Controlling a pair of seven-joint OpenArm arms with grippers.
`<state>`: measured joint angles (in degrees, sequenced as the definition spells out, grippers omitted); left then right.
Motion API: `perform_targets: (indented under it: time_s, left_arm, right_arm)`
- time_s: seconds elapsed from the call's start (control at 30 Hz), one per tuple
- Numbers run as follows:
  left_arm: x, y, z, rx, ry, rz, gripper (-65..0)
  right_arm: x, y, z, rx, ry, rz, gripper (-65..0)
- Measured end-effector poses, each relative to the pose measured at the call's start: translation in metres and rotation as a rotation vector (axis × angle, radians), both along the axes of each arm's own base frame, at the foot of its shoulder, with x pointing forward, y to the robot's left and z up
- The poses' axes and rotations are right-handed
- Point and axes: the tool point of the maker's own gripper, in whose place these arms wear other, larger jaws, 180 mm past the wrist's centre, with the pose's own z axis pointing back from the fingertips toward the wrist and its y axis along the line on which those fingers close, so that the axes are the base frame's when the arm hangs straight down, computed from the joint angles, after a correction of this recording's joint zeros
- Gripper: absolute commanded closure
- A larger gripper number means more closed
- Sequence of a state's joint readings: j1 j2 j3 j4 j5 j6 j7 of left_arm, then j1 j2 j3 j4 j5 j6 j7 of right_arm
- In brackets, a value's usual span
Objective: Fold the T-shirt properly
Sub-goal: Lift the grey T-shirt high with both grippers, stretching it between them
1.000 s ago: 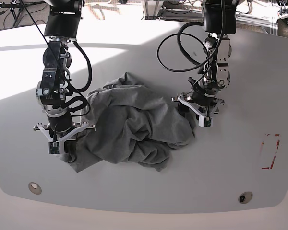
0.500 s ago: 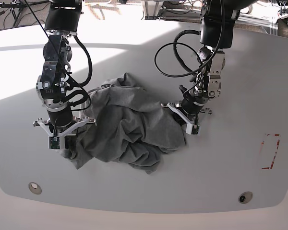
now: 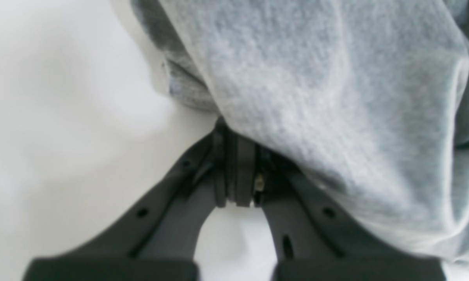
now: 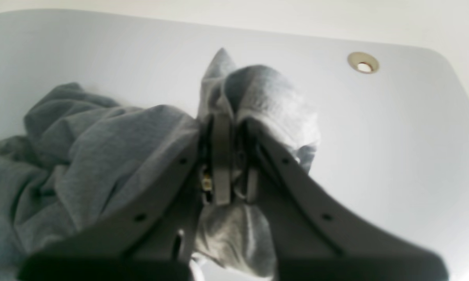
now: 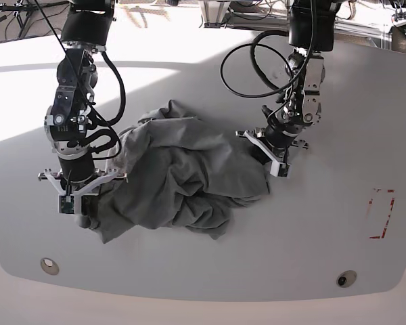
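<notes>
Base view: crumpled T-shirt [image 5: 179, 176] mid-table [image 5: 325, 230], bare surface around; left gripper [image 5: 271, 152] and right gripper [image 5: 88, 210] each pinch its edge

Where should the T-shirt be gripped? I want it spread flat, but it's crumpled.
Grip the T-shirt at its outer edges, coming in low from each side. The heap is bunched in the middle, and only its rim offers thin folds. Both tools already pinch there: the left tool and the right tool.
</notes>
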<state>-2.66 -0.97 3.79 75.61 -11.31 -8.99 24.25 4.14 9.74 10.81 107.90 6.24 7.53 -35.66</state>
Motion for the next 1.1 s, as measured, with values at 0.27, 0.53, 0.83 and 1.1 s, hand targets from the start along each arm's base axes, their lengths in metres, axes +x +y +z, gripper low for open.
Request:
perform_targets:
  time_s: [0.27,0.53,0.83,1.1]
  left_arm:
    - [0.001,0.046,0.052,0.112,-0.047,0.053,0.0]
    - [0.014,0.084,0.138,0.159,-0.231,0.127,0.0]
    - [0.015,0.121,0.205,0.196,-0.360,0.235,0.0]
    - [0.031,0.142,0.257,0.208,-0.487,0.293,0.0]
  right_arm:
    - [0.021,-0.012,0.042,-0.024,-0.104,-0.014,-0.2]
    - [0.041,-0.023,0.074,-0.047,-0.169,-0.031,-0.2]
    - [0.064,-0.036,0.104,-0.063,-0.211,-0.044,-0.2]
    - [0.086,-0.027,0.162,-0.068,-0.325,-0.022,-0.2]
